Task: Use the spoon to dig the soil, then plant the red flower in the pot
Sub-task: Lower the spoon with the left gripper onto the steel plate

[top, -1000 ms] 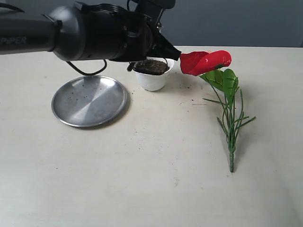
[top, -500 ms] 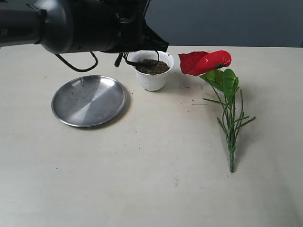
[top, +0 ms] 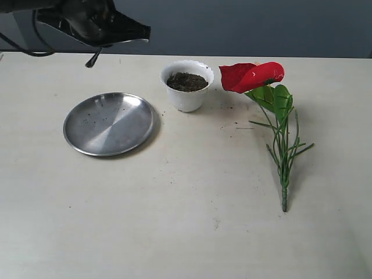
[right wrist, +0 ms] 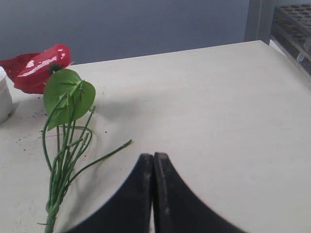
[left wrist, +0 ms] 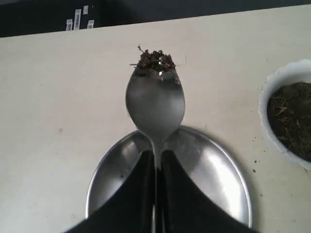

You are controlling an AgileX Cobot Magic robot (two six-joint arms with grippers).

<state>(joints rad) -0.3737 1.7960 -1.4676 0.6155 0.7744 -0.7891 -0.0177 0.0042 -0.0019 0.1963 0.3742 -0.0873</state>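
My left gripper (left wrist: 155, 153) is shut on the handle of the silver spoon (left wrist: 155, 104). A small clump of soil (left wrist: 154, 60) rides on the tip of the spoon's bowl. In the exterior view this gripper (top: 145, 33) hangs high at the back left, beyond the plate. The white pot (top: 187, 97) stands apart to its right, filled with dark soil (top: 186, 81). Right of the pot, the red flower (top: 251, 75) lies flat on the table with its green stem (top: 283, 160) pointing toward the front. My right gripper (right wrist: 154, 156) is shut and empty, held well above the table.
An empty round steel plate (top: 110, 123) lies left of the pot, below the held spoon (left wrist: 214, 167). Loose crumbs dot the table around the pot. A dark rack (right wrist: 294, 24) stands past the table's far corner in the right wrist view.
My left arm has drawn back from over the pot toward the left and higher, carrying the spoon. The pot and its soil now show fully. The flower and plate have not moved.
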